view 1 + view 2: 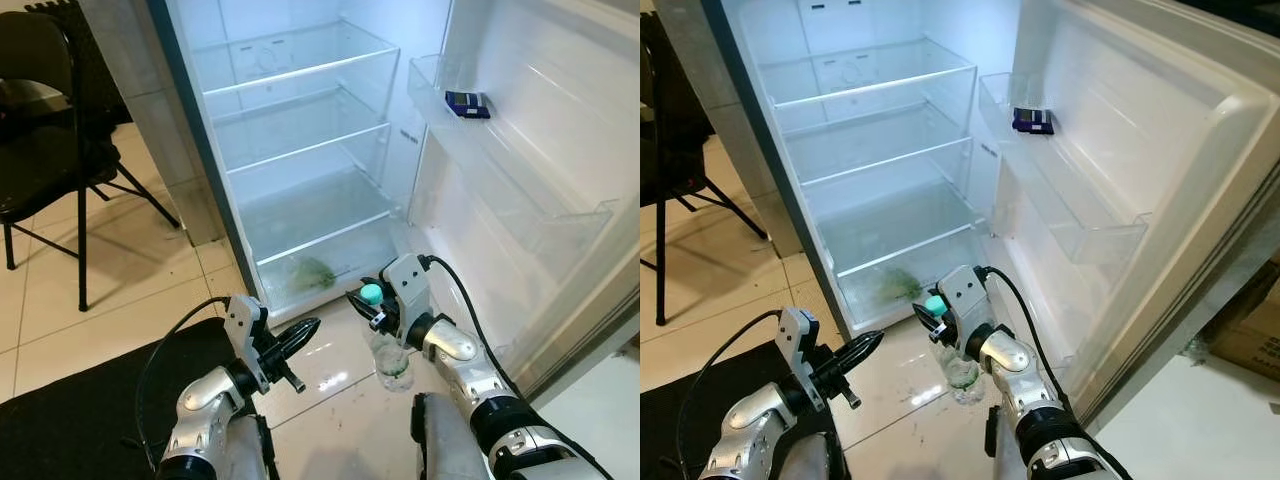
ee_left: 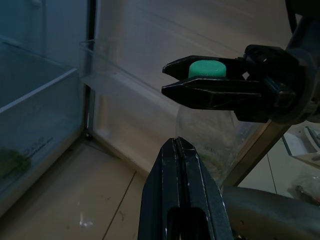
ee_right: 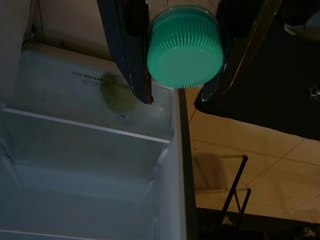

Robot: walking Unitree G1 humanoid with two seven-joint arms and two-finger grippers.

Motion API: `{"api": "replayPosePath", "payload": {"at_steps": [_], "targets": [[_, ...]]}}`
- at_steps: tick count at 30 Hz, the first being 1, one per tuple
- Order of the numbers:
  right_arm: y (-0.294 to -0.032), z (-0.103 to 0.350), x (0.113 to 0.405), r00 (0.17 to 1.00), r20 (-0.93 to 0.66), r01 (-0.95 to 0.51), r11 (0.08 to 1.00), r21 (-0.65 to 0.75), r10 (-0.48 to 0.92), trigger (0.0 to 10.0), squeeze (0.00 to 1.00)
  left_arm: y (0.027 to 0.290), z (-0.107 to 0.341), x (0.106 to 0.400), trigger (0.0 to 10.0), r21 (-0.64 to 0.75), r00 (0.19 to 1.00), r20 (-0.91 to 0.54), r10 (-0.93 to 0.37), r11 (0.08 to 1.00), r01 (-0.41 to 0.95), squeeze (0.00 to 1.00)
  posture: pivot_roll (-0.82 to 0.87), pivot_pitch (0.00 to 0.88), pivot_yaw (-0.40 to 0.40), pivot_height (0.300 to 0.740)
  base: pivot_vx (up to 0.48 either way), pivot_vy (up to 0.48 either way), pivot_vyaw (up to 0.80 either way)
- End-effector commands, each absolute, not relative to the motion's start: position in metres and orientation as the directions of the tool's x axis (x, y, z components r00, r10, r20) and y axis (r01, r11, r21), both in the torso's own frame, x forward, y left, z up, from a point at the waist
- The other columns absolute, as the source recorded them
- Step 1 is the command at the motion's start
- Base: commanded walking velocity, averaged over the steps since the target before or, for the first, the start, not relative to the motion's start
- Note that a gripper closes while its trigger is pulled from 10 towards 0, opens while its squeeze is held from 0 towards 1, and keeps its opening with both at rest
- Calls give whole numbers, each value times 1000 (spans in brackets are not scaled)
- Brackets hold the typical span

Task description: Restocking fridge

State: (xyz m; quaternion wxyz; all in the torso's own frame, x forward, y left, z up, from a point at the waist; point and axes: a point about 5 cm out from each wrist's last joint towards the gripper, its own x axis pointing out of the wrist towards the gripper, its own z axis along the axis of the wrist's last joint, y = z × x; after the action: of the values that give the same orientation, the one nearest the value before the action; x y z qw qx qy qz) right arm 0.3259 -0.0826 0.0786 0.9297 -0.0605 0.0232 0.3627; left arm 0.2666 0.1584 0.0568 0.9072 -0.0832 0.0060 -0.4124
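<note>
My right gripper is shut on a clear plastic bottle by its green cap, holding it upright above the tiled floor in front of the open fridge. The cap sits between the two black fingers. My left gripper is shut with nothing in it, low at the left, pointing toward the bottle; its fingers lie pressed together. The fridge shelves are bare. A green leafy thing lies in the bottom drawer.
The fridge door stands open at the right, with a small dark blue box on its upper door shelf. A black folding chair stands at the left. A black mat covers the floor beneath my left arm.
</note>
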Motion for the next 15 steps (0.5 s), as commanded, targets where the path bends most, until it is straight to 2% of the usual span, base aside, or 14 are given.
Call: {"api": "replayPosePath", "payload": {"at_steps": [1,9,15], "targets": [[-79,83,326,732,-75,-682,724,-103,678,10000,0,159,57,265,10000,-157,657,54,-752,644,749,0,-65,72,-19,486,0,0,0],[-79,96,331,752,-14,-655,744,-133,659,10000,0,158,69,268,10000,-132,648,84,-757,636,760,0,-61,80,-15,471,0,0,0],[-80,119,334,755,94,-615,751,-240,648,10000,0,159,79,268,10000,-105,633,98,-768,625,774,0,-56,84,-14,471,0,0,0]]}}
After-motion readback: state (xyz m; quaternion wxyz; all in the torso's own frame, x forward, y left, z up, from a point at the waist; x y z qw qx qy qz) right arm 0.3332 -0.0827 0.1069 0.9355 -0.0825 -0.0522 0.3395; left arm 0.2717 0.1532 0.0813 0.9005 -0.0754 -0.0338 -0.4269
